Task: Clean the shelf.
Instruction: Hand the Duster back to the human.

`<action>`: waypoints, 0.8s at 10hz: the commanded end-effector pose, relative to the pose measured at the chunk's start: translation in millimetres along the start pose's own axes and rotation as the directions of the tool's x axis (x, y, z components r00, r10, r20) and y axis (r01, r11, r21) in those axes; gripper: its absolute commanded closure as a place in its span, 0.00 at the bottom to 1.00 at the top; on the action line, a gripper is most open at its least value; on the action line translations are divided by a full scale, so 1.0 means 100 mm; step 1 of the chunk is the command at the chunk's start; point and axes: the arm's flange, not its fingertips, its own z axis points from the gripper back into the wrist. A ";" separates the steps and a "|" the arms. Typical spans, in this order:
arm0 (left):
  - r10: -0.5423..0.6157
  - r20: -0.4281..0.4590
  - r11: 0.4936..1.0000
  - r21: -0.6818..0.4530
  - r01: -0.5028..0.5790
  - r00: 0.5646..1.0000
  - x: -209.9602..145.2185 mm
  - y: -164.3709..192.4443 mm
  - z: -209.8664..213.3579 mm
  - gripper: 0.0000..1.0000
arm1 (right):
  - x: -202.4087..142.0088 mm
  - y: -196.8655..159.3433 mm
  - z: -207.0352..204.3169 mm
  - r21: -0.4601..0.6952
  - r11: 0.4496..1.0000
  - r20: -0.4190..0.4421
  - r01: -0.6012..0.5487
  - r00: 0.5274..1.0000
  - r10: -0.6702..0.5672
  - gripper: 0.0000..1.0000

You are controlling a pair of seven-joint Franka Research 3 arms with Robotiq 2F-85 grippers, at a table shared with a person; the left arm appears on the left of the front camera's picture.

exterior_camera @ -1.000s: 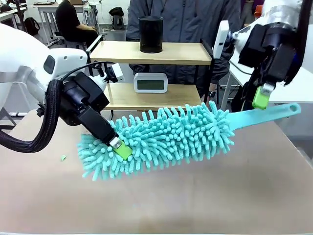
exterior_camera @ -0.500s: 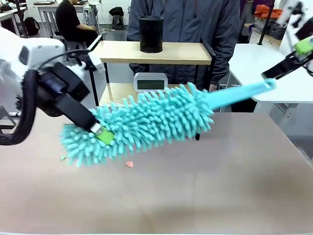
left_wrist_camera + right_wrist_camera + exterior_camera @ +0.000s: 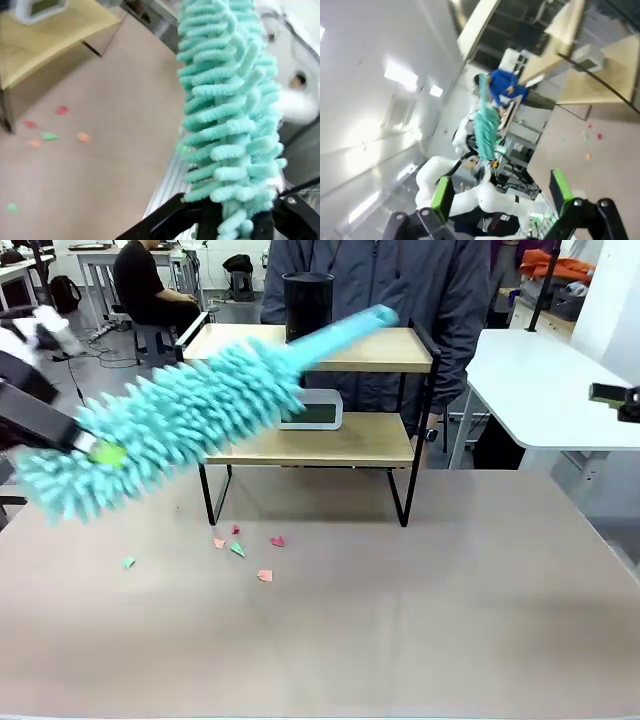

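Note:
The shelf (image 3: 330,440) stands at the table's far side, two wooden boards in a black frame. My left gripper (image 3: 105,452) is shut on the fluffy head of a teal duster (image 3: 190,415) at the left edge. The duster slants up to the right, its handle tip (image 3: 380,315) over the top board. In the left wrist view the duster (image 3: 225,125) rises from my left gripper (image 3: 225,227), with the shelf's lower board (image 3: 45,35) beyond. My right gripper (image 3: 501,189) stands open with nothing in it, and the shelf (image 3: 600,75) shows far off.
A black cylinder (image 3: 307,305) stands on the top board and a white clock (image 3: 315,412) on the lower one. Several small paper scraps (image 3: 245,548) lie on the table before the shelf. A person (image 3: 400,280) stands behind it. A white side table (image 3: 540,390) is at right.
My left arm has swung the duster up and to the left, baring the scraps on the table. My right gripper has left the handle and pulled away to the right.

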 end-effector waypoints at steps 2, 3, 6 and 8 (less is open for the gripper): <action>0.059 0.437 0.995 0.048 -0.089 0.898 -0.18 -0.03 0.90 1.00 | 0.14 0.10 -0.02 0.070 0.996 -0.051 -0.059 0.997 0.062 0.00; 0.041 0.529 0.995 0.053 -0.081 0.847 -0.29 -0.07 1.18 1.00 | -0.03 0.00 -0.02 -0.007 1.000 -0.001 0.002 1.000 -0.002 0.00; 0.157 0.646 0.976 0.012 -0.216 0.747 -0.52 0.13 1.65 1.00 | 0.08 -0.27 -0.25 -0.129 0.976 -0.020 0.174 0.984 -0.178 0.00; 0.327 0.635 0.910 -0.013 -0.415 0.699 -0.52 0.48 1.73 1.00 | 0.10 -0.31 -0.29 -0.167 0.968 -0.002 0.185 0.982 -0.188 0.00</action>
